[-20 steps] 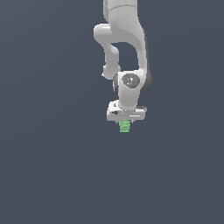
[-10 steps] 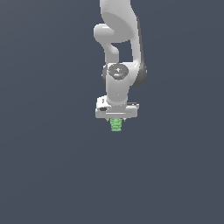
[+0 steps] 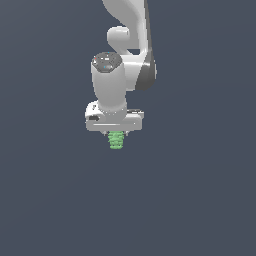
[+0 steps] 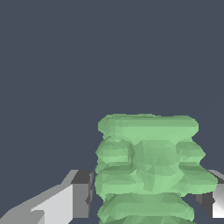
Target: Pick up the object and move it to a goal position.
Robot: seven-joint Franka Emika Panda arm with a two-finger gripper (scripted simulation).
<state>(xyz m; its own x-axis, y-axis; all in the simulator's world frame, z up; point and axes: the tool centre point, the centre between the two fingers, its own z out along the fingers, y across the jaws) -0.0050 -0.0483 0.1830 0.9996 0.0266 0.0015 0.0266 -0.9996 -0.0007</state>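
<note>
Shifted toward the exterior view's left since a second ago and turned on its wrist, the gripper carries the object, a green ribbed stub, clamped between its jaws and hanging below them. No tabletop edge shows against the plain dark ground. It looks light and stiff; its ridges should resist slipping, and the upper discs offer the surest hold.

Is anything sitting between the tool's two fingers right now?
Yes: the green ribbed object fills the gap between the tool's fingers, clearest in the wrist view. In the exterior view it pokes out below the tool.
</note>
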